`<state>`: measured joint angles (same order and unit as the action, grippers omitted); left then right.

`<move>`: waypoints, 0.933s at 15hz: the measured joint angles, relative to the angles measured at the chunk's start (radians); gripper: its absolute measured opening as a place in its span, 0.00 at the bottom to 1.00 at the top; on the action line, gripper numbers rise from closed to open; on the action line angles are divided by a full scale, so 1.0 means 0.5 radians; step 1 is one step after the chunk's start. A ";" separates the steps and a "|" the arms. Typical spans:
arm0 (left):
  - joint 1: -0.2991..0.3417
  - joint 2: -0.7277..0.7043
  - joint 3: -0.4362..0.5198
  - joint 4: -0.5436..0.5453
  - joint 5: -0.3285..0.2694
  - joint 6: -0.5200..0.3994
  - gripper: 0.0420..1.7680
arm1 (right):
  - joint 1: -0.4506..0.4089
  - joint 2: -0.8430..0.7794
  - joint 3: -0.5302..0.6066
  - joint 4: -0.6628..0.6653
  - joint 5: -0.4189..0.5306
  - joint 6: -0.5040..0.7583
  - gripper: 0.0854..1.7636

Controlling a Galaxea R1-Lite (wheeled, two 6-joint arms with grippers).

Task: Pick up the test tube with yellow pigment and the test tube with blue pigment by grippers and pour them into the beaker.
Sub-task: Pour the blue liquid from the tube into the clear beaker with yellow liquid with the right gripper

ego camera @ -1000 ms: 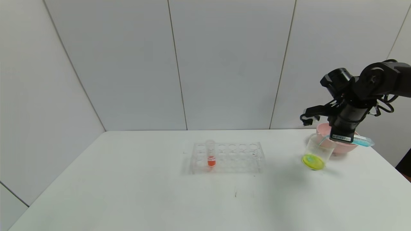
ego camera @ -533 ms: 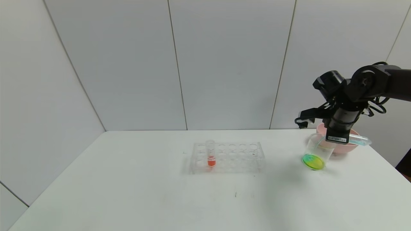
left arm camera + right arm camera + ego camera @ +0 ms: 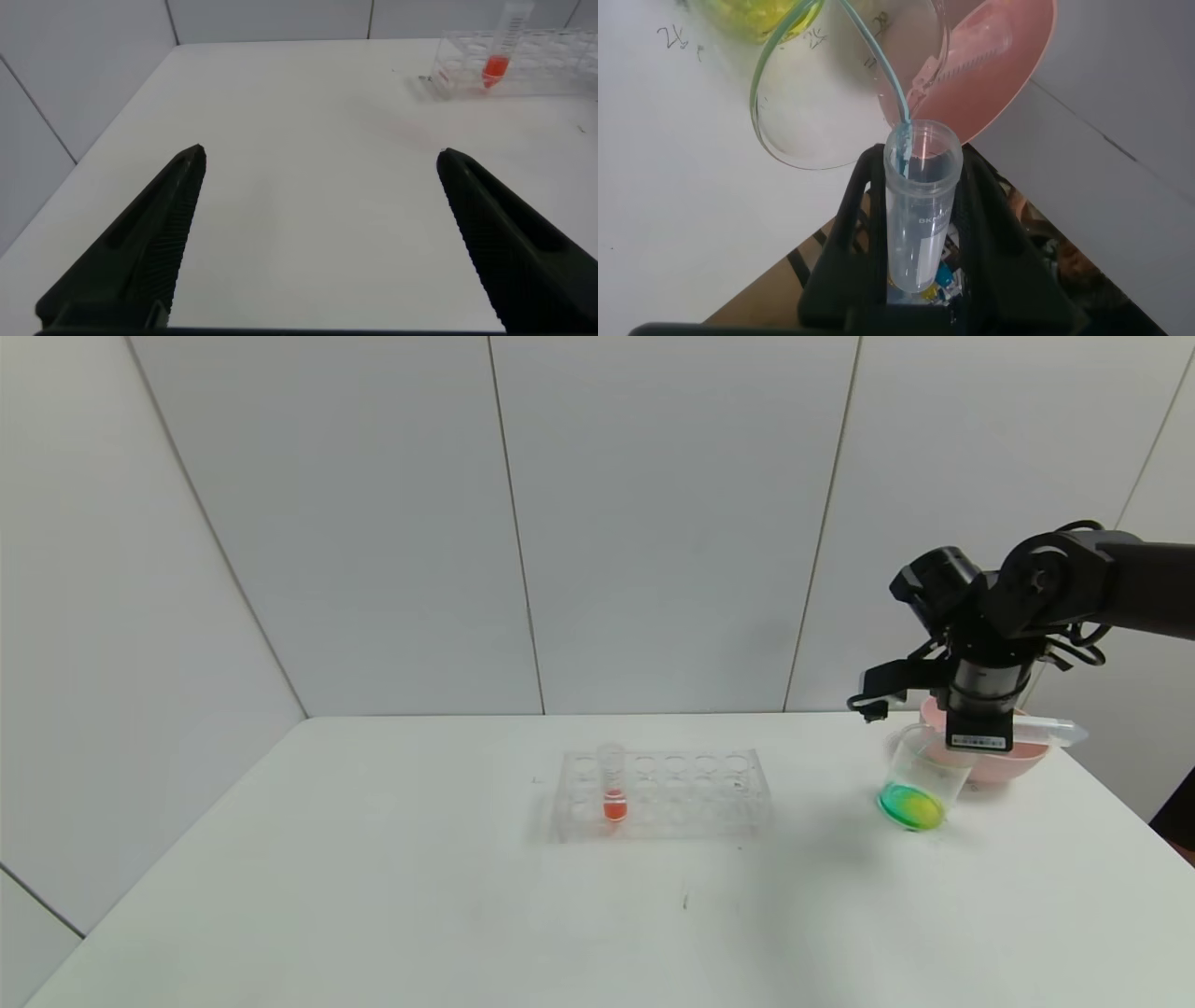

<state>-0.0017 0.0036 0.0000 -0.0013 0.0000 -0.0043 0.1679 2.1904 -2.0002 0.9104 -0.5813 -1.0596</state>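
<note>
My right gripper (image 3: 978, 739) is shut on the test tube with blue pigment (image 3: 1053, 732), held tipped with its mouth over the beaker (image 3: 922, 767). In the right wrist view the tube (image 3: 920, 215) is nearly drained. A thin blue stream runs from its mouth into the beaker (image 3: 831, 112), between the black fingers (image 3: 864, 187). The beaker holds green and yellow liquid (image 3: 910, 805). No tube with yellow liquid shows. My left gripper (image 3: 320, 157) is open and empty over bare table, outside the head view.
A pink bowl (image 3: 1018, 761) stands just behind the beaker; in the right wrist view a clear marked tube (image 3: 969, 61) lies in it. A clear rack (image 3: 663, 793) at the table's middle holds an orange-red tube (image 3: 612, 784). The table's right edge is close.
My right gripper has shifted left and tipped the tube further. The blue liquid has left the tube, and the beaker's liquid has gone from yellow to green.
</note>
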 joint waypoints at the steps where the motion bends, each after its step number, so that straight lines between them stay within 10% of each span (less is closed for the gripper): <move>1: 0.000 0.000 0.000 0.000 0.000 0.001 1.00 | 0.005 0.001 0.000 -0.009 -0.035 -0.019 0.25; 14: 0.000 0.000 0.000 0.001 0.000 0.001 1.00 | 0.046 -0.052 0.001 0.025 -0.154 -0.199 0.25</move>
<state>-0.0017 0.0036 0.0000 -0.0009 0.0000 -0.0038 0.1909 2.1643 -1.9998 0.9228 -0.6583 -1.1589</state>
